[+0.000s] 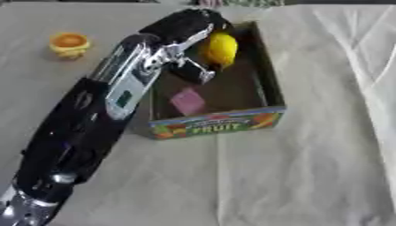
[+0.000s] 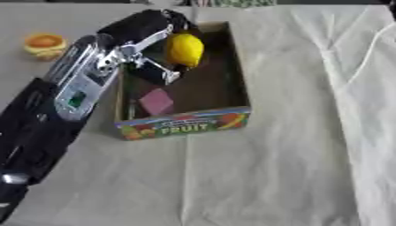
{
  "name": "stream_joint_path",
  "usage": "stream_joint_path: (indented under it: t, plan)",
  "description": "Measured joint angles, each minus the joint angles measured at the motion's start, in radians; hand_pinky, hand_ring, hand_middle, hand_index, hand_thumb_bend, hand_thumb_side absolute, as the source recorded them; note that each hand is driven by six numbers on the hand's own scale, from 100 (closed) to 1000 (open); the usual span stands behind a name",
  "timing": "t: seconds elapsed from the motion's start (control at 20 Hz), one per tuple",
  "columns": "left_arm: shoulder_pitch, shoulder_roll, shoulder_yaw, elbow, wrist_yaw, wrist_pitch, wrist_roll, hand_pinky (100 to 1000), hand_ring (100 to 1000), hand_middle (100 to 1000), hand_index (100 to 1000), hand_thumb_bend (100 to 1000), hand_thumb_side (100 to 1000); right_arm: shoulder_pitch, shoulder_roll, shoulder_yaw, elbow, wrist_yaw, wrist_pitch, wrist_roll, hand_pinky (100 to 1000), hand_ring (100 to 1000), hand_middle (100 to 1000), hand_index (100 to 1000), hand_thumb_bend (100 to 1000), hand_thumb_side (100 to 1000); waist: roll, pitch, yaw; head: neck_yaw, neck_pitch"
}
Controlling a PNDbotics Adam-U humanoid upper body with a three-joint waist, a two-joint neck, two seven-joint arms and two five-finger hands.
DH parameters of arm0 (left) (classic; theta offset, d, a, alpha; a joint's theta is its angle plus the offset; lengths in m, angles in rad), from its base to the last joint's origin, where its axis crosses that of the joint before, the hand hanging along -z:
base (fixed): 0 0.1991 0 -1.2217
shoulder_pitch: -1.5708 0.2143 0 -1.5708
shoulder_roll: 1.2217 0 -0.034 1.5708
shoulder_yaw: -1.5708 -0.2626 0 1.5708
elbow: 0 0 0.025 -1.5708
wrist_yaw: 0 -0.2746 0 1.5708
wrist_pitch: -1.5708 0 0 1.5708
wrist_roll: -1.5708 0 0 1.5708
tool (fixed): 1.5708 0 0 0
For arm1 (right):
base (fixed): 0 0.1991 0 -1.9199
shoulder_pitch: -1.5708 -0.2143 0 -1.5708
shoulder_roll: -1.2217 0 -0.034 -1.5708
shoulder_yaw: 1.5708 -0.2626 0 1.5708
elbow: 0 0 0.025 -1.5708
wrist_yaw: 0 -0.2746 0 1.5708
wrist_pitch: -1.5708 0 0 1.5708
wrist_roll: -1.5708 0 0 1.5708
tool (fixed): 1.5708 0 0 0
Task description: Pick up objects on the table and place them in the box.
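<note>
A pale cloth covers the counter (image 1: 325, 176). The left hand (image 1: 182, 26) reaches over the box (image 1: 216, 124), its fingers (image 1: 195, 70) curled round a yellow lemon-like fruit (image 1: 221, 49), long axis near upright, above the box's far end. A pink square object (image 1: 187, 101) lies inside. An orange cup-like object (image 1: 70, 44) sits well left, nearest this arm. The right hand is unseen.

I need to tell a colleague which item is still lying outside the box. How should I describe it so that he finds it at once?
Start from the open cardboard box with the word FRUIT on its front, near the middle of the cloth-covered table. Look to the far left of it, beyond the robot's black left arm: there sits a small round yellow-and-orange object. It alone lies on the cloth; the yellow lemon and the pink piece are over or inside the box.
</note>
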Motion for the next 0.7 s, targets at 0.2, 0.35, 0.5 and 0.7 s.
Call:
stream_joint_path:
  t: [0.2,0.35,0.5,0.7]
  plan:
    - [0.006,-0.002,0.012,0.002,0.002,0.004,0.042,914,899,857,959,521,369,0.005,0.001,0.000,0.000,0.000,0.001,0.000,820,739,737,745,100,763,0.001,0.000,0.001,-0.001,0.000]
    - [0.007,0.003,0.029,-0.021,0.029,0.008,0.079,899,888,837,947,474,339,0.007,0.001,0.000,0.000,0.000,0.001,0.000,820,739,737,745,100,762,0.003,0.000,0.001,-0.002,0.000]
    - [0.003,0.043,0.057,-0.072,0.073,0.023,0.108,881,874,821,928,431,293,0.008,0.001,0.000,0.000,0.000,0.002,-0.001,820,739,737,745,100,766,0.009,0.000,0.006,-0.006,0.000]
    - [0.009,0.172,0.120,-0.158,0.117,0.067,0.139,884,880,829,923,464,280,0.018,0.001,-0.003,0.000,0.001,-0.001,-0.004,820,738,737,744,100,762,0.019,0.000,0.013,-0.021,0.001]
